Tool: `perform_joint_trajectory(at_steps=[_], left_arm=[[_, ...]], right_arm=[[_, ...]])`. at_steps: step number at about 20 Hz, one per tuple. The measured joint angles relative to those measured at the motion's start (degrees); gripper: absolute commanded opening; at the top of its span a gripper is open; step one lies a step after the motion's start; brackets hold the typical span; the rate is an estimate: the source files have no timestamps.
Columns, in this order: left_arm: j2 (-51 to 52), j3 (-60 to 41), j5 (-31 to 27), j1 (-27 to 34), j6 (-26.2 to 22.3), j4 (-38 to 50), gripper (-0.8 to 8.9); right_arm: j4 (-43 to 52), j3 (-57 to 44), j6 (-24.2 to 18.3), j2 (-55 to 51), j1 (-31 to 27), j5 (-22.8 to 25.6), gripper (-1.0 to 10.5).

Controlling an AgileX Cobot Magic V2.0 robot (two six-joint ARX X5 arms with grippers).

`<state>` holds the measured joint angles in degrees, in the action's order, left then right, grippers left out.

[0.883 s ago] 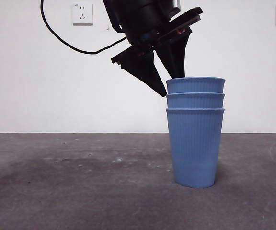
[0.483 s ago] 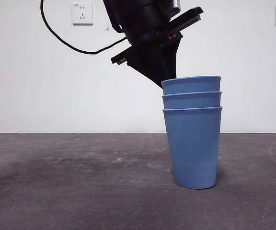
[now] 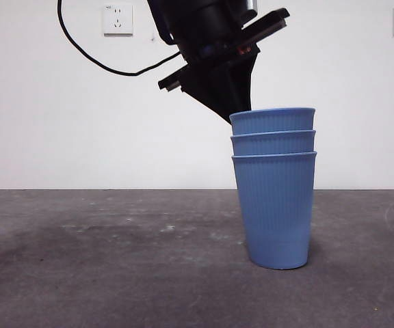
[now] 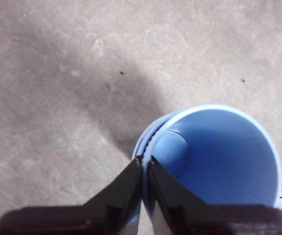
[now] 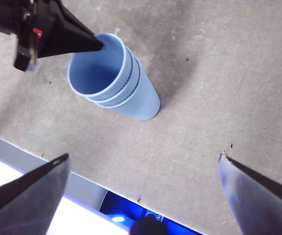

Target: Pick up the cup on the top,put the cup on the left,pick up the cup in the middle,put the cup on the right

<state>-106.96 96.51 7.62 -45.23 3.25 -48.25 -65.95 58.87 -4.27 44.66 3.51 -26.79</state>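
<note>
Front view: three nested blue cups [image 3: 273, 198] stand upright on the grey table [image 3: 115, 266], right of its middle. The left hand [image 3: 237, 113] reaches down from above, its tips meeting the top cup [image 3: 273, 120] at the rim's left side.

Left wrist view: left hand [image 4: 144, 164] pinched together on the top cup's [image 4: 219, 156] rim wall, one jaw inside, one outside. Lift should go straight up the stack's axis.

Right wrist view: right hand [image 5: 141, 196] spread wide, holding nothing, well apart from the stack [image 5: 114, 78].
</note>
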Motion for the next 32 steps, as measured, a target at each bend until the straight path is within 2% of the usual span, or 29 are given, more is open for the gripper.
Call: perform_joint_trajectory(at_steps=[5, 11, 17, 20, 21, 25, 29, 32], left_arm=[[0.6, 5.0, 0.0, 0.0, 0.0, -3.4, -0.08], [0.9, 11.6, 0.0, 0.0, -0.6, -11.4, -0.09], [5.1, 19.7, -0.1, 0.1, -1.8, -15.0, -0.08], [6.4, 21.9, -5.2, 1.4, -3.7, -18.9, -0.09], [6.9, 21.9, -6.9, 2.7, -4.0, -19.8, -0.09], [8.5, 21.9, -7.0, 11.0, -5.1, -22.2, -0.09], [8.6, 20.7, -0.3, 19.9, -5.8, -21.2, -0.09], [8.6, 16.0, 1.0, 23.6, -6.2, -18.1, -0.09]], right_arm=[[0.0, 0.0, 0.0, 0.0, 0.0, 0.0, 5.0], [0.2, 0.0, 0.0, 0.0, 0.0, 0.0, 5.0], [0.9, 0.0, 0.0, 0.4, 0.0, 0.0, 5.0], [0.9, 0.0, 0.0, 0.8, 0.0, 0.0, 5.0], [0.9, 0.0, 0.0, 0.8, 0.0, 0.0, 5.0], [0.9, 0.0, 0.0, 0.8, 0.0, 0.0, 5.0], [1.3, 0.0, 0.0, 1.7, 0.0, 0.0, 5.0], [2.6, 0.0, 0.0, 3.3, 0.0, 0.0, 5.0]])
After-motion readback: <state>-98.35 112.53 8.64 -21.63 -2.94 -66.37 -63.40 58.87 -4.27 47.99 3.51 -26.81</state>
